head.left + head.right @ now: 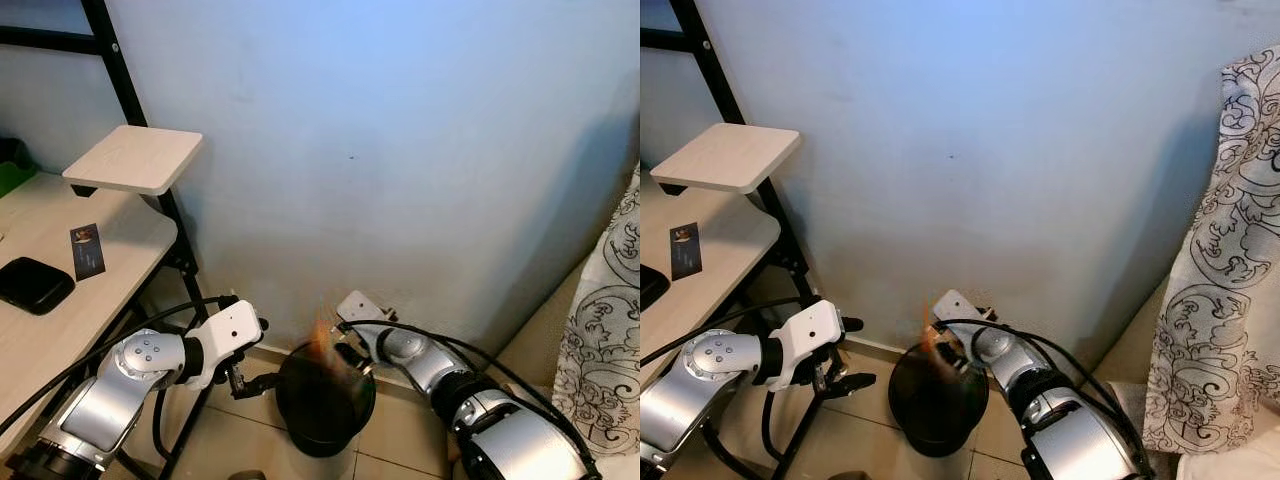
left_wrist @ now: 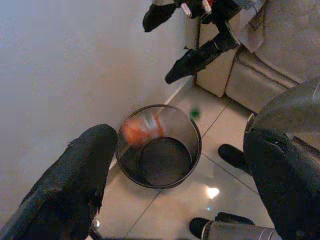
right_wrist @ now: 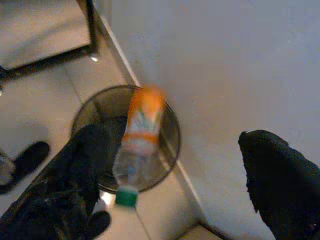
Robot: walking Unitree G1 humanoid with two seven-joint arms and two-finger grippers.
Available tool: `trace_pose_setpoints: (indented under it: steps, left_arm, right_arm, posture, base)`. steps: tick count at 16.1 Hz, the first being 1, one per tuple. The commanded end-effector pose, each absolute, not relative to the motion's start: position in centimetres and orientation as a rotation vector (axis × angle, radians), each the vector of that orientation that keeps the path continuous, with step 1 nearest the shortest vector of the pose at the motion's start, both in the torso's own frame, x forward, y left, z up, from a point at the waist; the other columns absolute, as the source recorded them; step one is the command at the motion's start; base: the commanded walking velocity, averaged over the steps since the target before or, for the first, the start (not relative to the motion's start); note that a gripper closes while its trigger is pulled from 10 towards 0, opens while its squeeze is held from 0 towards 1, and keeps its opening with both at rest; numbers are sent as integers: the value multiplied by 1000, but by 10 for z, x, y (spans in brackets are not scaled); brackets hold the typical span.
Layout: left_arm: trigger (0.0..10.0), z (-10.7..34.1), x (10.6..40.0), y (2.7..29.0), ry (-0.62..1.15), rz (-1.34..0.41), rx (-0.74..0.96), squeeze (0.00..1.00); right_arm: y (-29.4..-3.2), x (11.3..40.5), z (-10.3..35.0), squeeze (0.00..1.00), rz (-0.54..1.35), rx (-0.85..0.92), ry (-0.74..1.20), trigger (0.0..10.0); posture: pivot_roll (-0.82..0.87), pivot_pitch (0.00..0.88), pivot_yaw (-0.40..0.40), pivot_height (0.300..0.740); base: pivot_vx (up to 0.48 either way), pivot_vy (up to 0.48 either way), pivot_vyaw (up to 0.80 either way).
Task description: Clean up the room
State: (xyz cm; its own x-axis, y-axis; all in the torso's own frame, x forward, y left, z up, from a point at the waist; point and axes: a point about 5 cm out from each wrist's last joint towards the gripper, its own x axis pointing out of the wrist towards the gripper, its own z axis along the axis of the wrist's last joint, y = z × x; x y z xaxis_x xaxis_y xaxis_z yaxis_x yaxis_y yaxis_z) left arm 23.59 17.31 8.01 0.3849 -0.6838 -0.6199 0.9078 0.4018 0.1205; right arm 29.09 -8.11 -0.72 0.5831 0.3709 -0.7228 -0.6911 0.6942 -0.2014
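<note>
Directly below the right gripper (image 3: 165,200) — fingers spreading wide, gripping nothing — the bottle (image 3: 137,145) is dropping toward the bin (image 1: 325,395), its long axis tilted, green cap trailing. Left gripper (image 2: 175,175) is hovering open beside the rim.

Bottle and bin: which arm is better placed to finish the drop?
Right. The right pincer, open, hangs over the bin, the blurred orange bottle between its fingers above the opening. The left pincer, also open, sits beside the bin.

On my feeds the bottle (image 3: 139,145) is a motion-blurred orange streak over the bin (image 2: 159,146), its label unreadable, and the desk (image 1: 60,300) runs off frame.
</note>
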Motion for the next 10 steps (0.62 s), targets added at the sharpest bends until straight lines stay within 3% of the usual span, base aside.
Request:
trace_pose_setpoints:
  steps: [1,4,7,10]
  left_arm:
    - [10000,82,238,172,523,-1082,509,0]
    - [10000,84,239,172,509,-1075,508,0]
    - [10000,89,245,166,403,-915,450,0]
    - [10000,101,256,153,211,-548,250,0]
  right_arm:
    - [-81,290,-8,1000,651,-446,706,10000]
    - [-81,292,-4,1000,647,-422,668,10000]
    - [-106,305,14,1000,474,-276,504,10000]
    - [-151,286,64,1000,160,-50,203,10000]
  posture:
    - [180,0,-2,740]
    - [187,0,-2,740]
    - [176,0,-2,740]
    - [126,0,29,740]
  base:
    - [0,0,0]
    - [0,0,0]
    - [0,0,0]
    - [0,0,-748]
